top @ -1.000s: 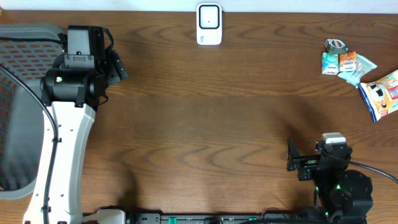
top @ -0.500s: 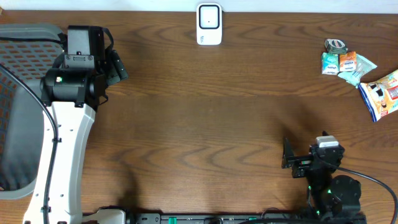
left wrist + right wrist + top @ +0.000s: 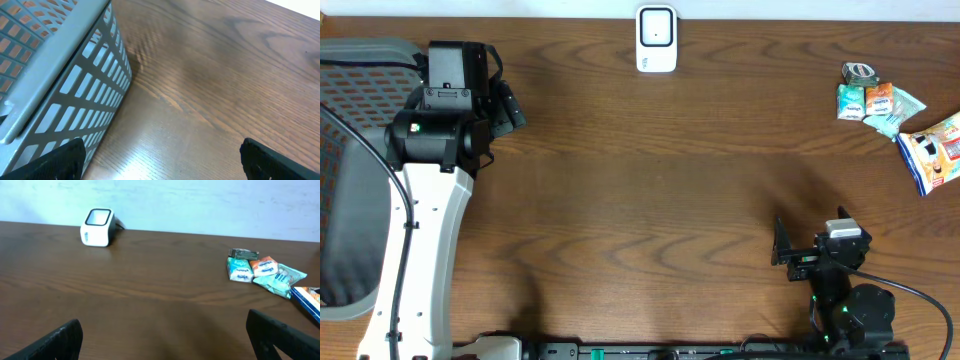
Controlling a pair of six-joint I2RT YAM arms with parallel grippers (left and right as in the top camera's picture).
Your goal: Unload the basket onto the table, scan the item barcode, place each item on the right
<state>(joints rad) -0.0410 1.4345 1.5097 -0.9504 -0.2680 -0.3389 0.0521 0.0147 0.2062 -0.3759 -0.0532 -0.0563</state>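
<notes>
The goods I have to scan sit in a loose pile at the far right of the tabletop (image 3: 720, 200): a cluster of small packets (image 3: 872, 100), teal and orange, touching one another, with a little round tin (image 3: 860, 72) at their far end and an orange-and-white bag (image 3: 932, 148) just beside them toward the edge. The bag's long axis runs on a slant, its near end pointing back to the middle of the tabletop. Which item carries the barcode I want, I cannot tell from here.

The scanner (image 3: 656, 40) stands upright at the middle of the far edge, well apart from the pile.

From the right claw (image 3: 780, 256), parked near the front edge, the pile lies ahead and off to the right, and the scanner lies ahead and to the left. I judge this arm the one to send, as it is much the nearer.

Its jaws stand wide apart, empty and touching nothing. The left claw (image 3: 512, 108) is likewise wide and empty, hanging just beside the grey basket (image 3: 55, 85) on the far left.
</notes>
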